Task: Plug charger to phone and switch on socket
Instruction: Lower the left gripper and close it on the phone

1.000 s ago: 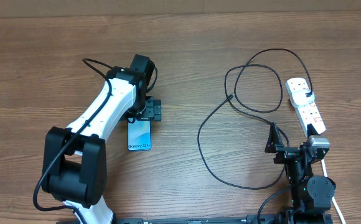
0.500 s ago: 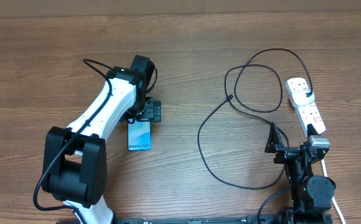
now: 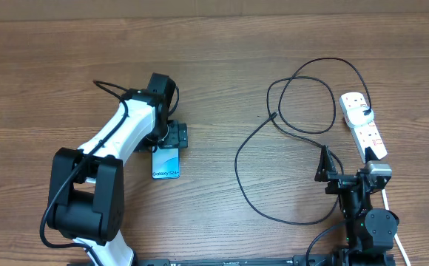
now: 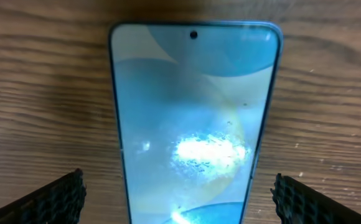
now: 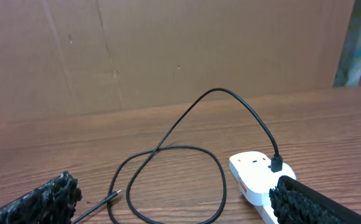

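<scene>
The phone point(image 3: 166, 164) lies flat on the wood with its blue-teal screen lit; its upper end is hidden under my left gripper point(image 3: 171, 137). In the left wrist view the phone point(image 4: 193, 112) fills the middle and my left gripper point(image 4: 180, 208) stands open, one finger on each side of it, apart from its edges. The charger point(image 3: 238, 159), a black cable, lies in loops from the white adapter point(image 3: 358, 113) on the socket point(image 3: 370, 137). Its plug tip point(image 5: 114, 195) rests on the table ahead of my open, empty right gripper point(image 5: 177, 208).
The socket's white cord point(image 3: 392, 222) runs down past the right arm's base point(image 3: 366, 222). A brown cardboard wall point(image 5: 168, 56) stands behind the table. The black cable lies on the wood point(image 3: 214, 89) between the two arms.
My left arm has moved down slightly over the phone's upper end. The right arm, the cable and the socket have not moved.
</scene>
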Robot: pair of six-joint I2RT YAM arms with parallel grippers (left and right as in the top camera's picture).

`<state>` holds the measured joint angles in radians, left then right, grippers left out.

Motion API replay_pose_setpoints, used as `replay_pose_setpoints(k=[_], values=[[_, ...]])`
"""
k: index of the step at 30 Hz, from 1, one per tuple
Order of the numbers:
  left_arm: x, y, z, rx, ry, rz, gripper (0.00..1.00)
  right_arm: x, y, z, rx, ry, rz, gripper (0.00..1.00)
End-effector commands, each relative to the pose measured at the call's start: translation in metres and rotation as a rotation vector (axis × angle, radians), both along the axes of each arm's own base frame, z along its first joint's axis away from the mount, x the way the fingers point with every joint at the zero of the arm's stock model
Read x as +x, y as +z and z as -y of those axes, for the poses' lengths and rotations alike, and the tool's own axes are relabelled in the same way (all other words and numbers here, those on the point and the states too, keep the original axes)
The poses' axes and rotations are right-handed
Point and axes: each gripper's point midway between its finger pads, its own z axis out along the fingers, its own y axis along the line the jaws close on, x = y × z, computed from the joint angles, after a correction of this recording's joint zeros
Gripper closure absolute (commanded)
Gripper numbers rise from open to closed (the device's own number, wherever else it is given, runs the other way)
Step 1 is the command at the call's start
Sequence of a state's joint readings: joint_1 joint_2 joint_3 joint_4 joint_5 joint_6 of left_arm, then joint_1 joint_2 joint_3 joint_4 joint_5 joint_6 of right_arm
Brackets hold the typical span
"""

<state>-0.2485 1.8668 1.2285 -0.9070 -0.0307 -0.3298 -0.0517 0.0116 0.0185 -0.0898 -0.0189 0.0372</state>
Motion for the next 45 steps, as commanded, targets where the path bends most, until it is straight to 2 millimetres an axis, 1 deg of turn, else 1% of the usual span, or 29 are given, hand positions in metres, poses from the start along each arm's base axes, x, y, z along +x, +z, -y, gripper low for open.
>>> replay_pose_setpoints(k=[1,6,14,27,29,32,39,45], values=[[-0.01,-0.01,0.002,-0.02,-0.012,-0.038,0.01,0.0,-0.002,-0.001,-0.005,0.002,0.004,0.0],[-0.014,-0.015,0.002,-0.019,-0.016,-0.044,0.0,0.0,-0.002,-0.001,-0.005,0.002,0.004,0.0],[-0.018,-0.03,0.001,-0.026,-0.017,-0.028,0.0,0.0,-0.002,-0.001,-0.005,0.002,0.004,0.0],[-0.017,-0.034,0.005,-0.031,0.004,-0.014,0.0,0.0,-0.002,-0.001,-0.005,0.002,0.004,0.0],[-0.017,-0.036,0.008,-0.053,0.003,-0.011,0.01,0.0,-0.002,-0.001,-0.005,0.002,0.004,0.0],[-0.02,-0.038,0.013,-0.08,0.005,-0.016,0.0,0.0,-0.002,-0.001,-0.005,0.002,0.004,0.0],[-0.028,-0.039,0.011,-0.072,0.007,-0.048,0.0,0.0,-0.002,-0.001,-0.005,0.002,0.004,0.0],[-0.031,-0.039,0.017,-0.091,0.019,-0.06,0.06,0.0,-0.002,-0.001,-0.005,0.002,0.004,0.0]])
